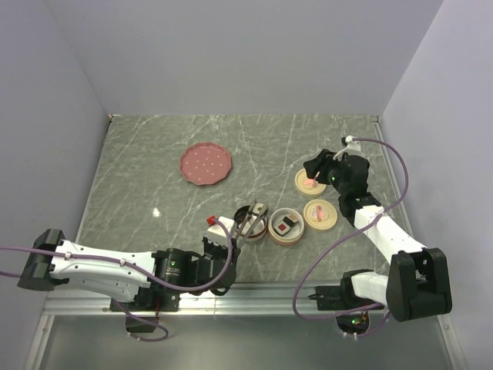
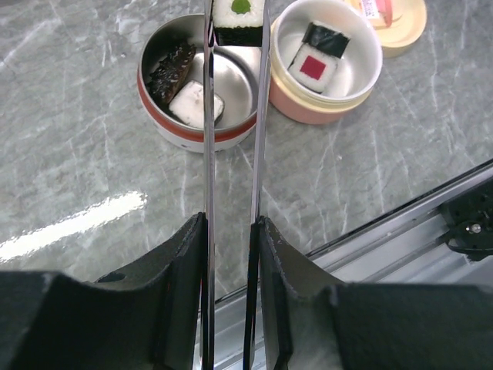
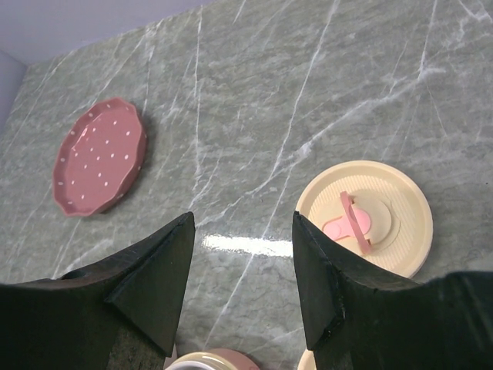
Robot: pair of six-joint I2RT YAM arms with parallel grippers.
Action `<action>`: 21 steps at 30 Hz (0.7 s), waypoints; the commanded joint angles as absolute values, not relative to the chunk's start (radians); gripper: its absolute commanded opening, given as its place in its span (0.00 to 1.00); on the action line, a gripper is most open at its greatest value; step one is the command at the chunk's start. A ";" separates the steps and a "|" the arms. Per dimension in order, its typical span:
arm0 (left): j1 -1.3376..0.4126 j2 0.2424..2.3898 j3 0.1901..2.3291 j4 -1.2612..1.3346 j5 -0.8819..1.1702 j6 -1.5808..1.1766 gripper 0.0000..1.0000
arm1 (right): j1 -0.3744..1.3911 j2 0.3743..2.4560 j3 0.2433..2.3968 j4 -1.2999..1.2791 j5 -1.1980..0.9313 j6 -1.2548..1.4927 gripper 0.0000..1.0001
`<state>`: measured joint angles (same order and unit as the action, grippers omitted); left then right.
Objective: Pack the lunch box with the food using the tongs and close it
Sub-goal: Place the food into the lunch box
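Above the grey-green marble table (image 1: 154,154), the right claw (image 3: 243,220) hangs released over a round cream lid with a pink handle (image 3: 393,223). The left claw (image 2: 231,223) grasps long thin silver tongs (image 2: 260,116); their tips, above the far rim of a round steel red-banded bowl (image 2: 181,132), pinch a white, black-sided, green-topped sushi block (image 2: 239,19).

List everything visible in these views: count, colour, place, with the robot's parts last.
plate: one, dark pink, white dots, far left.
lids: two, cream, pink handles; far lid, near lid, right side.
steel tin: one, silver, red band, centre.
pink tin: one, pink, beside steel tin.
food: four; dark piece and white piece in steel tin, red-topped piece in pink tin, green-topped piece between tong tips.
tongs: one, silver, in left gripper.
left gripper: one, black, shut on tongs.
right gripper: one, black, open, by far lid.
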<state>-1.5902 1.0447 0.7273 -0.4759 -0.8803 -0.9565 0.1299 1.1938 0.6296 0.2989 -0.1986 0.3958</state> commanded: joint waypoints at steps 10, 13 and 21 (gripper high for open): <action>-1.598 1.049 0.775 -0.586 -0.919 -1.069 0.03 | 0.121 1.198 0.666 0.318 -0.199 0.393 0.61; -1.598 1.060 0.772 -0.578 -0.914 -1.065 0.04 | 0.120 1.190 0.664 0.316 -0.201 0.391 0.61; -1.598 1.100 0.788 -0.584 -0.907 -1.068 0.15 | 0.120 1.192 0.661 0.316 -0.206 0.391 0.61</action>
<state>-1.5929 1.0988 0.7429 -0.6102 -0.8864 -1.0603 0.1299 1.2011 0.6300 0.2981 -0.2020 0.3958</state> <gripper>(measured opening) 0.352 0.606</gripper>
